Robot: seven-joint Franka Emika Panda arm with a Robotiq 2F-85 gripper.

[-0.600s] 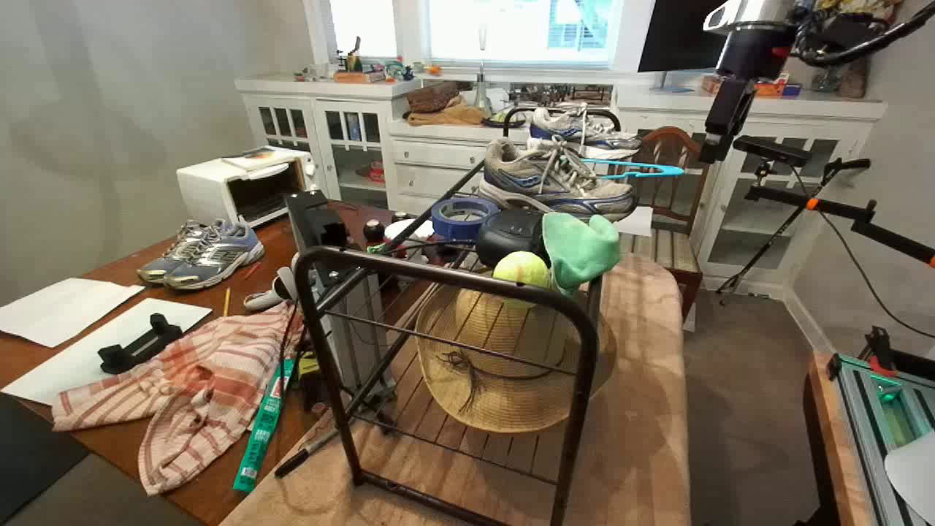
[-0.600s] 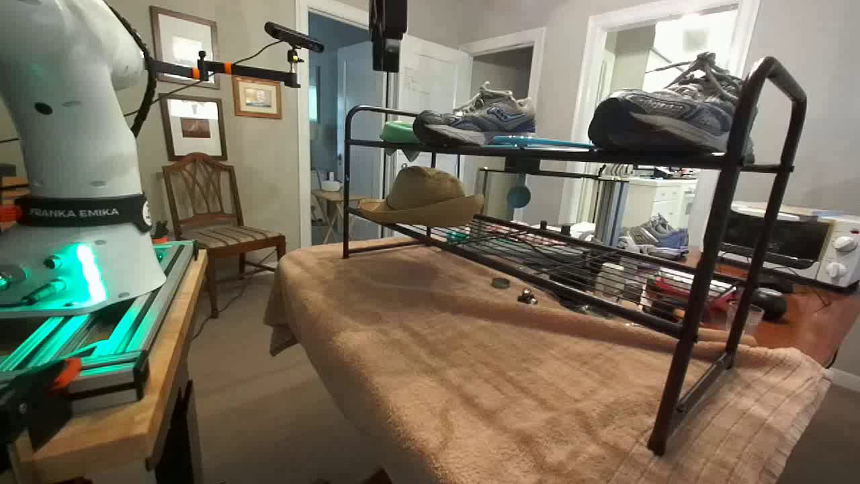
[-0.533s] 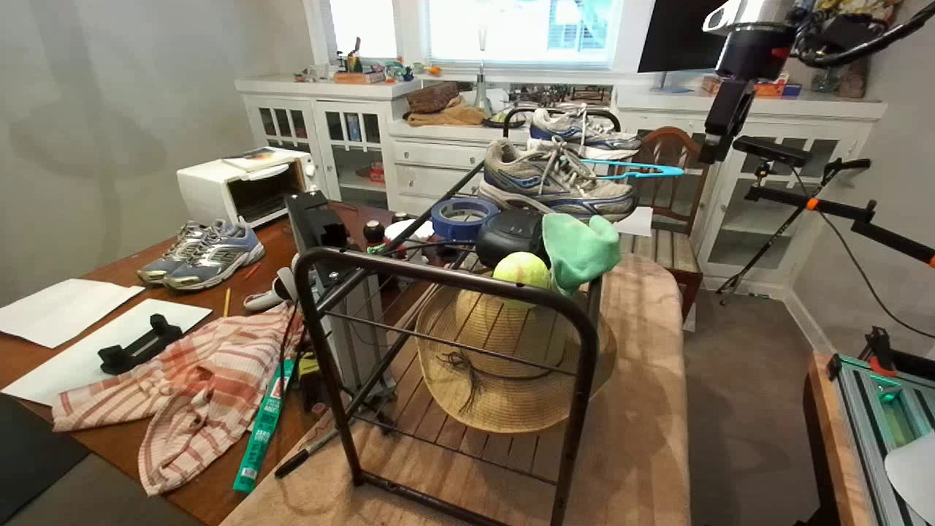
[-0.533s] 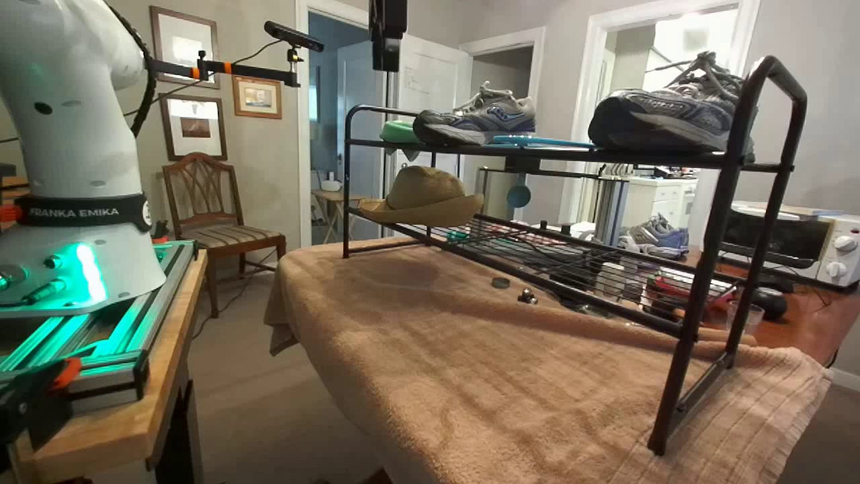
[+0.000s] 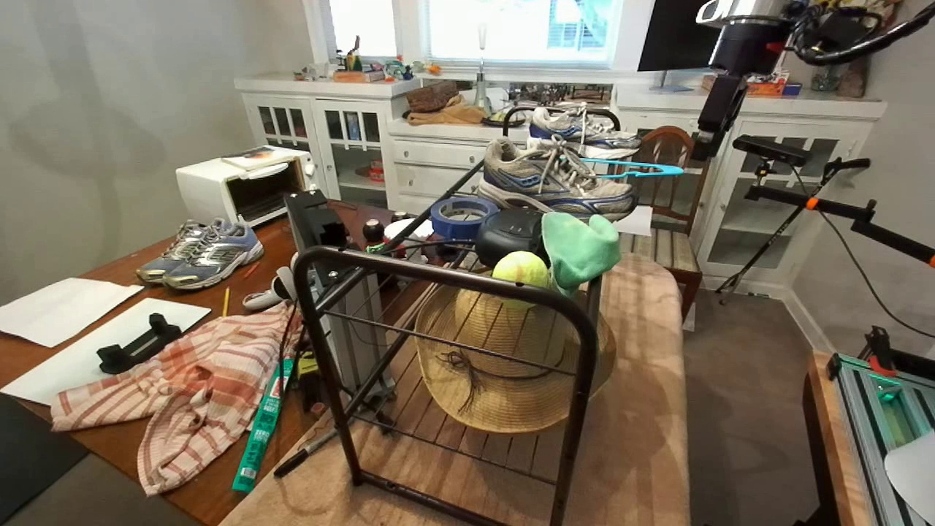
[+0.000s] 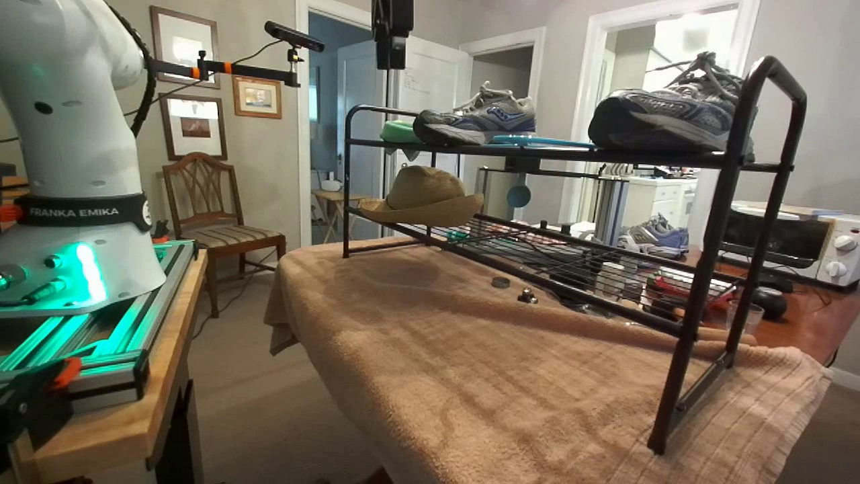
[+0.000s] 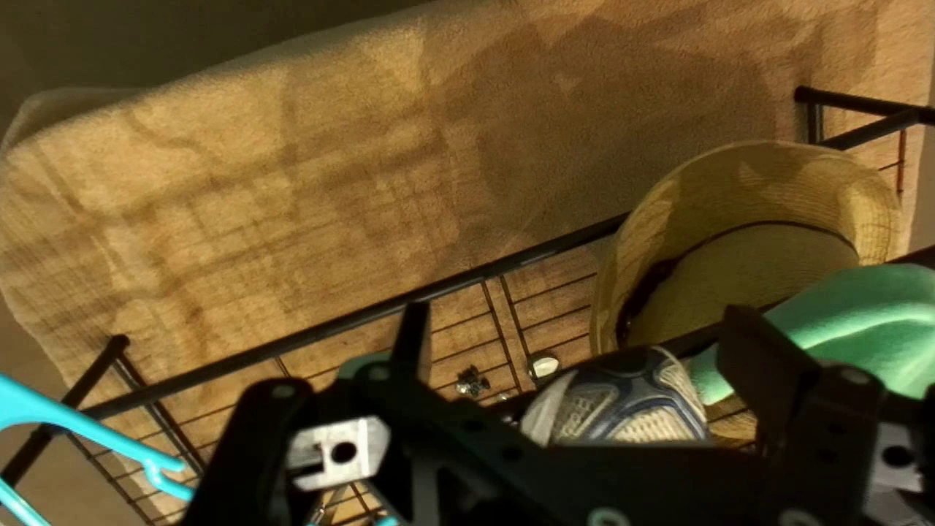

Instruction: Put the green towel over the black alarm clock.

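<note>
Daylight glares white through the window [image 5: 511, 31] in an exterior view, while the dimmer, amber-tinted wrist view shows broad, soft shadows across the tan cloth [image 7: 431, 168].

At the near end of the rack [image 5: 438, 275] in an exterior view, the towel [image 5: 582, 252] is mint green and the alarm clock [image 5: 509, 235] left of it black. The ball [image 5: 520, 269] is a bright yellow-green, the tape roll [image 5: 464, 228] deep blue. Farther off, grey shoes [image 5: 555, 186] carry blue trim; the hanger [image 7: 95, 434] is sky blue. The rack's bars are blackish brown, the hat [image 5: 504, 387] straw-coloured with a dark cord. To the left, the cloth [image 5: 212, 387] is pale with reddish stripes. The spread [image 6: 430, 349] is tan, the gripper [image 7: 579, 321] black with silvery plates.
</note>
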